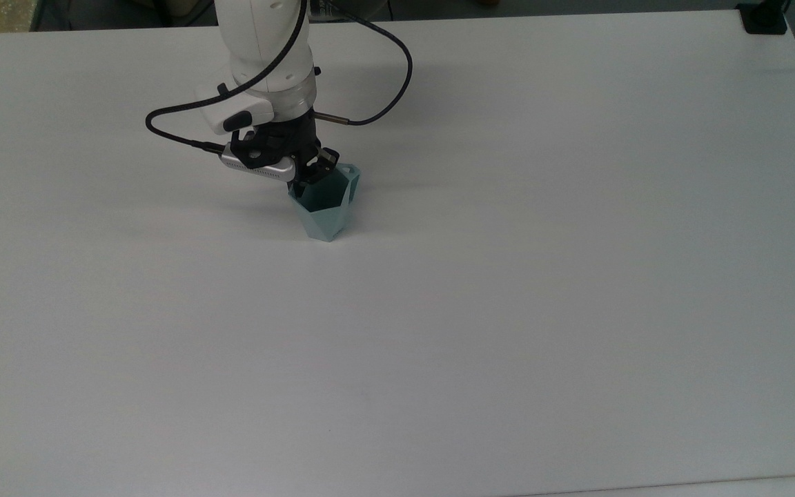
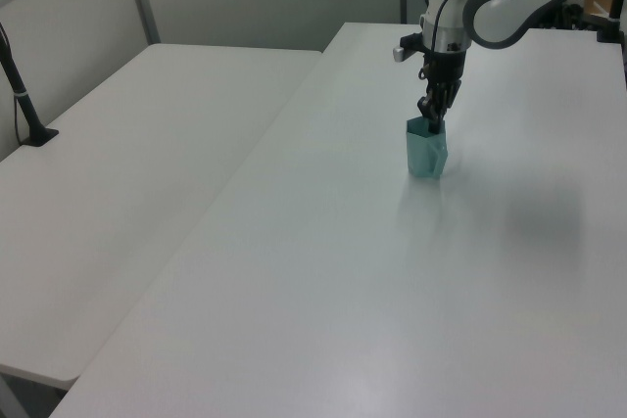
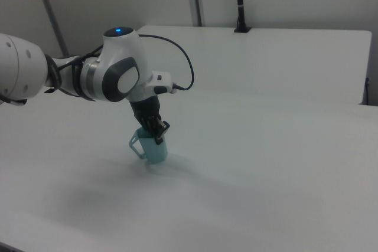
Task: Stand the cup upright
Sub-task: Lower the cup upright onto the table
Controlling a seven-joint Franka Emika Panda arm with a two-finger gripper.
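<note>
The cup (image 1: pixel 326 219) is pale teal with flat facets and stands upright, mouth up, toward the back of the white table (image 1: pixel 508 310). Its small handle (image 3: pixel 135 143) points to the right view's left. My gripper (image 1: pixel 309 181) comes down from above, shut on the cup's rim wall, with one finger inside the mouth and one outside. In the left view the cup (image 2: pixel 427 151) sits directly under the gripper (image 2: pixel 429 120). The cup's (image 3: pixel 155 151) base is at the tabletop with a shadow right beside it. I cannot tell whether it touches.
A black cable (image 1: pixel 377 83) loops off the wrist over the table behind the cup. A second white table (image 2: pixel 127 193) adjoins at the left view's left, with a black clamped post (image 2: pixel 25 100) on it. A black mount (image 1: pixel 762 18) sits at the top view's far right corner.
</note>
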